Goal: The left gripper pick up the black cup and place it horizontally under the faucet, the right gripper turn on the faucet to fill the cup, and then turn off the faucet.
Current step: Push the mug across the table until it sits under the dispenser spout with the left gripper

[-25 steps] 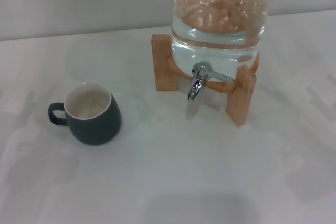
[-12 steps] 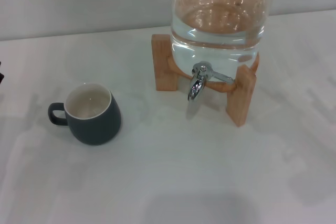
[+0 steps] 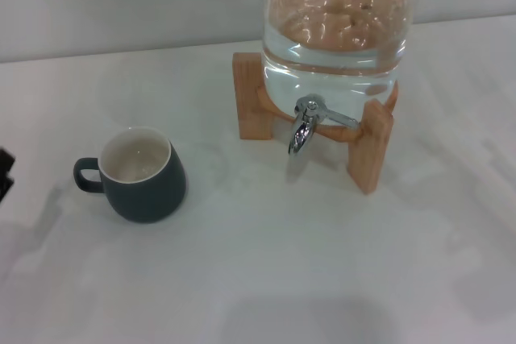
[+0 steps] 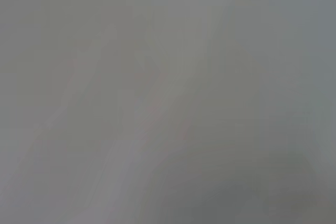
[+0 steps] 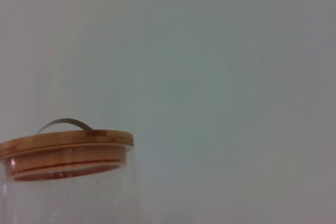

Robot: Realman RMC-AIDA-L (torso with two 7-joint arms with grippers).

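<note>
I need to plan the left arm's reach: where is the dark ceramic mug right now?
In the head view, the squat dark charcoal-blue ceramic mug stands upright on the white table, on the robot's left, apart from the chrome tap.

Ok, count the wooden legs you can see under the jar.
2. One leg stands at the jar's left, behind the faucet; the other leg stands nearer, right of the faucet. More legs may be hidden behind the jar.

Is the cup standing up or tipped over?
Standing up. The cup sits on the table, its cream inside facing up, looking empty.
</note>
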